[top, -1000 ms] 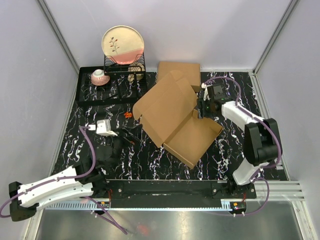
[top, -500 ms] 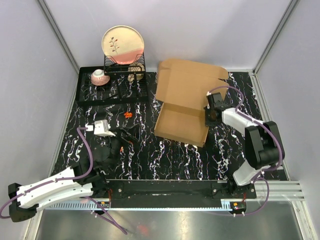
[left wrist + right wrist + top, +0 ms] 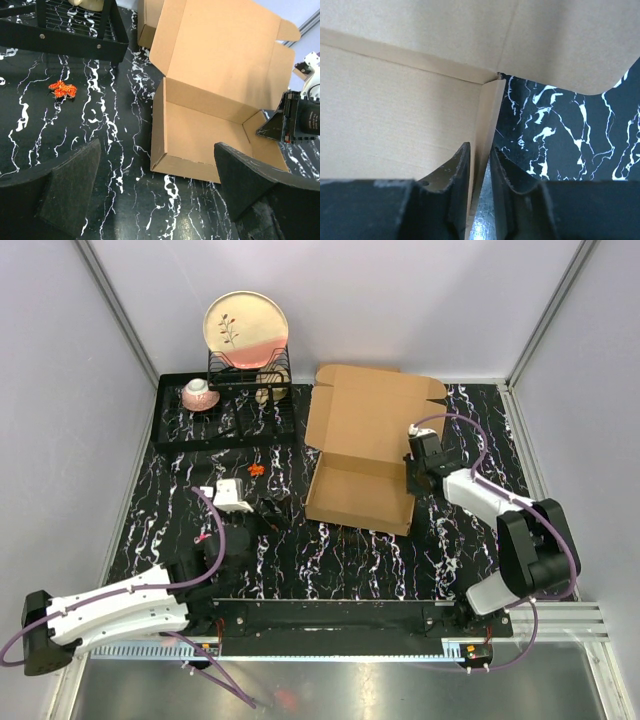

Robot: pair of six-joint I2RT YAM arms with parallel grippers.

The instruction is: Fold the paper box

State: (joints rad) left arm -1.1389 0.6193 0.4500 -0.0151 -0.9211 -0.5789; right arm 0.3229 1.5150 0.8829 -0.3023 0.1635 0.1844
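The box (image 3: 358, 492) is sitting right of the counter's (image 3: 330, 560) middle and reaching back to the far edge. Its lid (image 3: 372, 418) is leaning open toward the rear.

The tray part is looking about formed. Front, left & right walls are standing up in the left wrist view. So approx. halfway by my reckoning — base shaped, closing not yet done.

The R claw (image 3: 414, 472) is pinching the tray's right wall (image 3: 489, 107). The right wrist view is showing one finger (image 3: 459, 167) inside the tray and the other outside, jaws narrow w/ the cardboard edge between them. It is gripping the wall, not just sitting near it.

The L claw (image 3: 266, 507) is hovering left of the box, near the counter's middle, jaws wide, nothing in them. Its pads (image 3: 70, 186) are framing the tray's front left corner from apart, touching nothing.

Left to do, I'm guessing: swing the lid fwd over the tray, tuck the rounded tabs (image 3: 288, 30) & lid side flaps inside the walls, press the front shut. I can't tell whether the walls are locking on their own or only being propped by the R claw — if the latter, they may be springing back once let go.
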